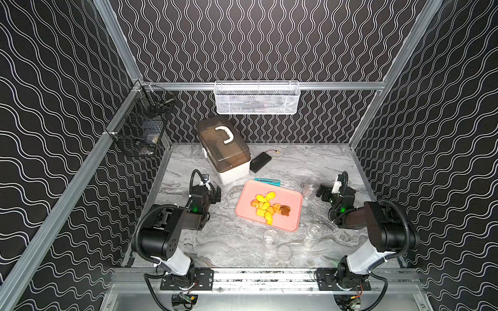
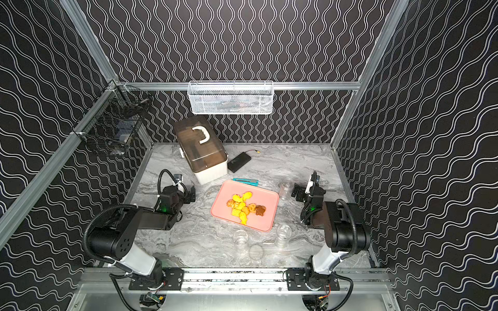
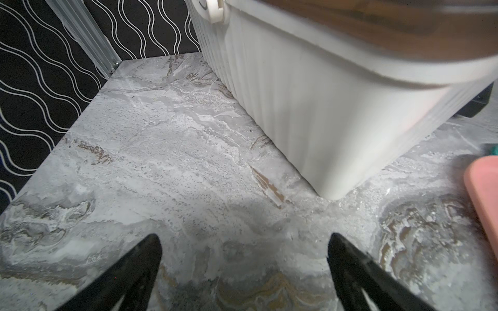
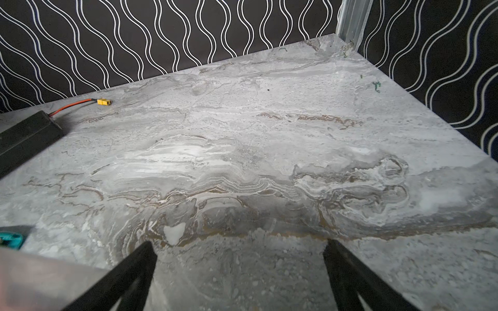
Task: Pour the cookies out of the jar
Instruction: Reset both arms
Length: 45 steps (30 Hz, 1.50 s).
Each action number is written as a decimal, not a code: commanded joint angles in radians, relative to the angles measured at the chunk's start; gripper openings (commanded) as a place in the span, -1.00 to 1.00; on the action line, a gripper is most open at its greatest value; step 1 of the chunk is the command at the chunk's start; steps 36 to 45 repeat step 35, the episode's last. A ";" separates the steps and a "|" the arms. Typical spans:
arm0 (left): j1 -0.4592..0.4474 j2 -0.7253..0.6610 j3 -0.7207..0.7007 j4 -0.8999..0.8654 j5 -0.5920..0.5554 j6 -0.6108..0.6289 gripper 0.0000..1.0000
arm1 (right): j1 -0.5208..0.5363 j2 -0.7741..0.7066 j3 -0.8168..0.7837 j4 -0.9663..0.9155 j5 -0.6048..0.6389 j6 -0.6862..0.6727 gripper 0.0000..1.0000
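The cookies [image 1: 269,207] [image 2: 245,207] lie heaped on a pink tray [image 1: 292,198] [image 2: 269,199] in both top views: several yellow-orange pieces and a brown star [image 1: 285,210]. A clear empty jar [image 1: 310,188] [image 2: 286,189] is right of the tray's far corner, close to my right gripper [image 1: 322,194] [image 2: 296,194]. That gripper [image 4: 239,247] is open over bare marble. My left gripper [image 1: 217,194] [image 3: 244,242] is open too, left of the tray, with nothing between its fingers.
Two more clear jars [image 1: 314,233] [image 1: 270,238] and a clear ring-shaped lid [image 1: 284,251] sit in front of the tray. A white box with a brown lid [image 1: 223,148] [image 3: 323,107], a black battery pack [image 1: 260,161] [image 4: 24,137] and a teal item [image 1: 266,181] lie behind it.
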 commanded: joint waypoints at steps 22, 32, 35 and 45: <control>0.008 0.006 0.004 0.052 0.008 0.014 0.98 | 0.001 0.001 0.004 0.016 -0.003 -0.012 0.99; 0.018 0.009 0.013 0.032 0.020 0.007 0.98 | 0.002 0.002 0.008 0.009 -0.005 -0.015 0.99; 0.018 0.010 0.013 0.032 0.020 0.007 0.98 | 0.003 0.000 0.003 0.014 -0.003 -0.015 0.99; 0.018 0.010 0.013 0.032 0.020 0.007 0.98 | 0.003 0.000 0.003 0.014 -0.003 -0.015 0.99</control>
